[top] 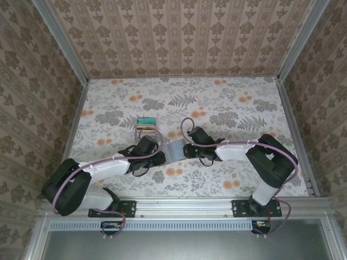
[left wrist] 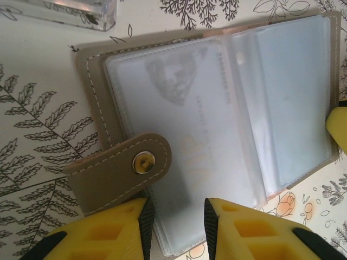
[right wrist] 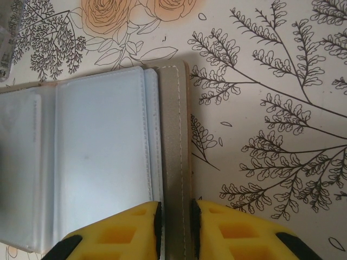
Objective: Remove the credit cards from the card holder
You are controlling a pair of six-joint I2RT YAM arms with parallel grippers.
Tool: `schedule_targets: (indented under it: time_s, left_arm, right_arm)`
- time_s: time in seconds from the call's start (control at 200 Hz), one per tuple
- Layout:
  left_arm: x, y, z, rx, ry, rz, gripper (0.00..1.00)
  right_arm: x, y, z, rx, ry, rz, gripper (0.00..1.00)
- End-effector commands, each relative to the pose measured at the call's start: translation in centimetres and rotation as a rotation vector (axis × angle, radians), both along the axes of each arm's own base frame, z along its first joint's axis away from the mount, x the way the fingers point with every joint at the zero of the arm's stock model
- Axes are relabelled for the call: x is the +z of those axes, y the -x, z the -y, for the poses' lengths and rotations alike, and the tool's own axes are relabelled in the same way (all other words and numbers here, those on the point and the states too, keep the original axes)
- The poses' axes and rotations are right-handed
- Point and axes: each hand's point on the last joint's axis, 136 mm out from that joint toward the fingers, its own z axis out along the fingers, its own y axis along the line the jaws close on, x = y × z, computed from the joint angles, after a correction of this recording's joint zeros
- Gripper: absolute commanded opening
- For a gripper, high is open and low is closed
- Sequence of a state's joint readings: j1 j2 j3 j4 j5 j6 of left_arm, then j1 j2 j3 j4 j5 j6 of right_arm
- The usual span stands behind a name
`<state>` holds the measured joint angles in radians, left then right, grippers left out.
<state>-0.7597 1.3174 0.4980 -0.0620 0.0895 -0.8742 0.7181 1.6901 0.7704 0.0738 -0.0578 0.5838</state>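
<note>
The card holder (top: 172, 150) lies open on the floral table between both grippers. In the left wrist view its brown cover (left wrist: 93, 97), snap flap (left wrist: 122, 165) and clear sleeves show, with a pale grey card (left wrist: 179, 114) inside the left sleeve. My left gripper (left wrist: 176, 211) is partly shut, its fingers straddling the sleeve's near edge, one over the flap. My right gripper (right wrist: 176, 214) has its fingers close together on the holder's stitched right edge (right wrist: 174, 135); one of its fingertips (left wrist: 337, 127) shows at that edge. The right sleeve (right wrist: 97, 157) looks empty.
A striped stack of coloured cards (top: 145, 125) stands in a clear stand (left wrist: 70, 11) just beyond the holder, near my left gripper (top: 156, 156). Patterned walls enclose the table on three sides. Open tabletop (top: 227, 103) lies behind and to the right.
</note>
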Motion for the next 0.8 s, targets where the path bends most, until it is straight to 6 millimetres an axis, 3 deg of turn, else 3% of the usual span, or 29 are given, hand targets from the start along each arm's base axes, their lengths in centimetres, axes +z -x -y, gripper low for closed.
schedule_targets:
  time_s: [0.0, 0.365, 0.795]
  left_arm:
    - [0.6, -0.3, 0.9, -0.024, 0.021, 0.017, 0.34]
    - [0.4, -0.4, 1.8, -0.019, 0.071, 0.011, 0.35]
    - [1.3, -1.1, 2.5, -0.021, 0.11, 0.046, 0.49]
  right_arm:
    - [-1.2, 1.2, 0.1, 0.005, 0.019, -0.037, 0.25]
    - [-1.3, 1.6, -0.7, 0.016, 0.001, -0.046, 0.25]
    - [-1.7, 1.8, -1.0, 0.019, -0.003, -0.056, 0.25]
